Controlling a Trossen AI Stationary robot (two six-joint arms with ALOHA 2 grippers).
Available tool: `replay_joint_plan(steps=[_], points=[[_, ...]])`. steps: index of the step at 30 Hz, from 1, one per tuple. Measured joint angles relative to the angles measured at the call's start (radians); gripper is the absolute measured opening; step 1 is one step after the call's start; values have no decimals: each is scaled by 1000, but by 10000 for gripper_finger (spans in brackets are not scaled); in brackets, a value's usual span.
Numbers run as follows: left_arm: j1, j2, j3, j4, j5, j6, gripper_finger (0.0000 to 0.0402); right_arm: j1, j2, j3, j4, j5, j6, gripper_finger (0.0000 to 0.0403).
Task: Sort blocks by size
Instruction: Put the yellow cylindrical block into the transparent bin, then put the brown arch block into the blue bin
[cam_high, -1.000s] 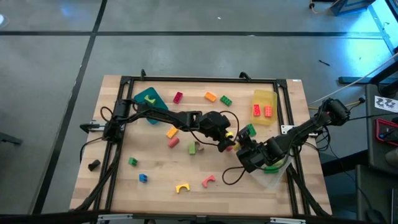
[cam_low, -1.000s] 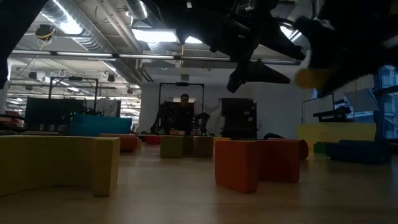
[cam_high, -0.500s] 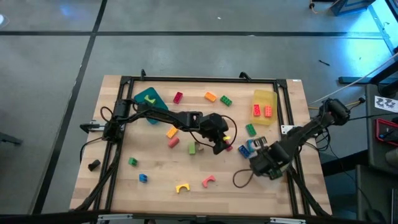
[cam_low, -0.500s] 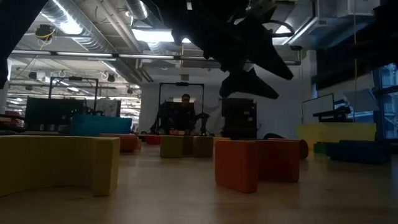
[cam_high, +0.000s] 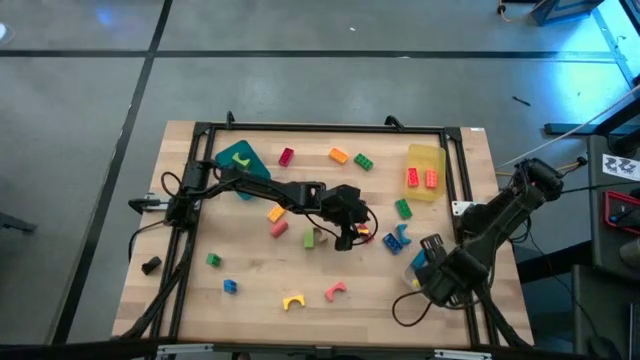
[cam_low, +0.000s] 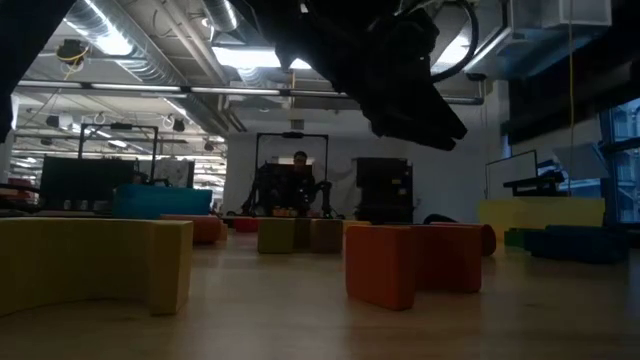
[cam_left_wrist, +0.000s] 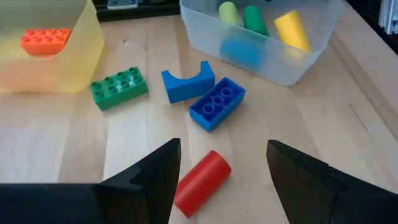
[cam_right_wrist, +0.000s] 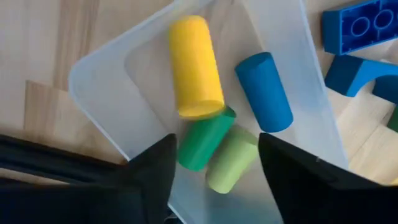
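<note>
My left gripper (cam_left_wrist: 222, 177) stands open over the table's middle, one finger on each side of a red cylinder (cam_left_wrist: 202, 182) that lies on its side on the wood; I cannot tell if a finger touches it. Just beyond lie a blue brick (cam_left_wrist: 216, 102), a blue arch (cam_left_wrist: 186, 84) and a green brick (cam_left_wrist: 118, 87). My right gripper (cam_right_wrist: 214, 162) hangs open, pointing down, over the clear tray (cam_right_wrist: 106, 93) at the near right. In that tray lie a yellow cylinder (cam_right_wrist: 194, 65), a blue one (cam_right_wrist: 264, 91) and two green ones (cam_right_wrist: 202, 142).
A yellow tray (cam_high: 425, 170) with two orange-red bricks stands at the far right and a teal tray (cam_high: 240, 158) at the far left. Several loose blocks lie across the table's left and near parts, among them a yellow arch (cam_high: 292, 301). A black lump (cam_high: 151, 265) sits at the left edge.
My right gripper has swung from the table's middle toward the near right corner and tipped to point down over the clear tray; the yellow piece seen at it in the low view is gone from there. My left gripper has stayed in place and rolled about its own axis.
</note>
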Motion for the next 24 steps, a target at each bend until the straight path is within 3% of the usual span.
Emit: replay_joint_plan(steps=[5,9,16,24], points=[[-1,0,0,-40,-1,3,224,-3,0,0,0,7,33,261],[-5,-26,1,-162,-8,0,224,-3,0,0,0,7,37,264],[-5,-61,1,-448,-67,242,224,-3,0,-1,0,34,36,265],[-5,-55,1,-555,-71,553,221,-3,0,-1,0,60,36,266]])
